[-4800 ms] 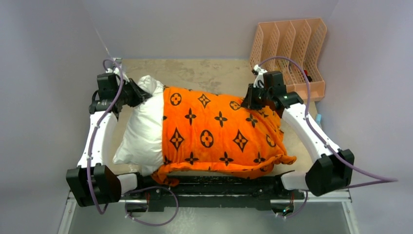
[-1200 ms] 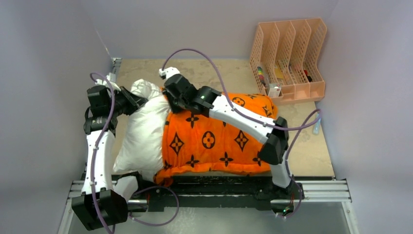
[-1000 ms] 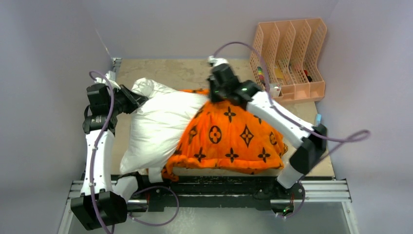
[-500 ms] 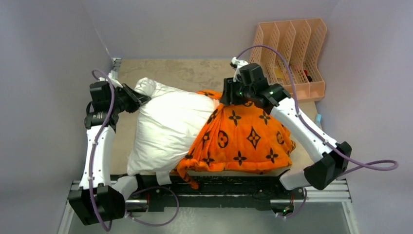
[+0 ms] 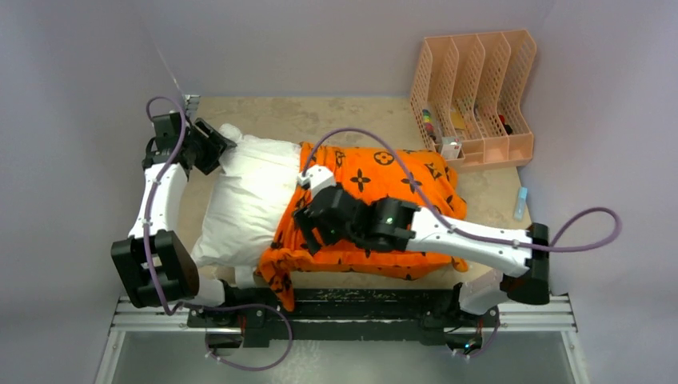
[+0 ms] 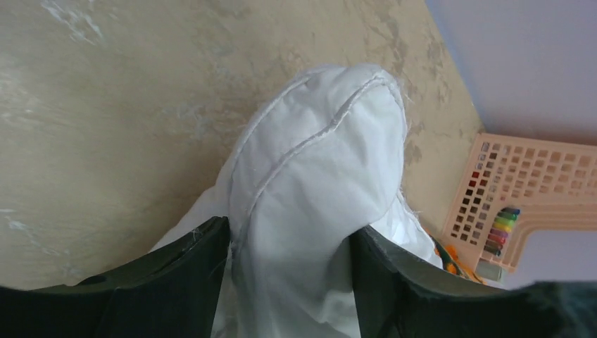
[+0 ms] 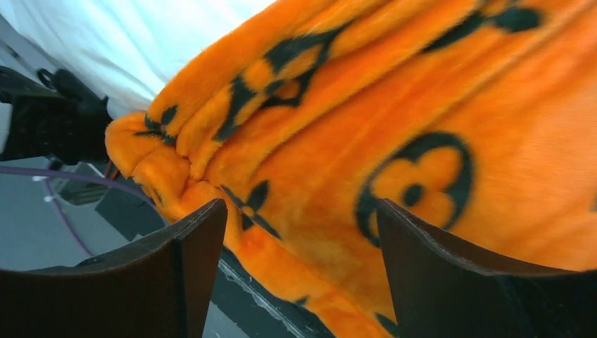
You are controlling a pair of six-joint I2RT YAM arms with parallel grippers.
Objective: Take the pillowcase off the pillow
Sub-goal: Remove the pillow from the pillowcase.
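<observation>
At ten o'clock, my spread left gripper is letting go of the pillow's corner. I am hovering the right gripper, spread, over the pillowcase.

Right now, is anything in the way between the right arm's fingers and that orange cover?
Nothing visible. The right fingers stand apart with the orange pillowcase directly beyond them, near its bunched edge by the white pillow.

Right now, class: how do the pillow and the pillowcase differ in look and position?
The pillow is plain white; the pillowcase is orange with black motifs. The pillow's left end lies bare, while the pillowcase is rumpled over the rest of it. Both lie on the table.
</observation>
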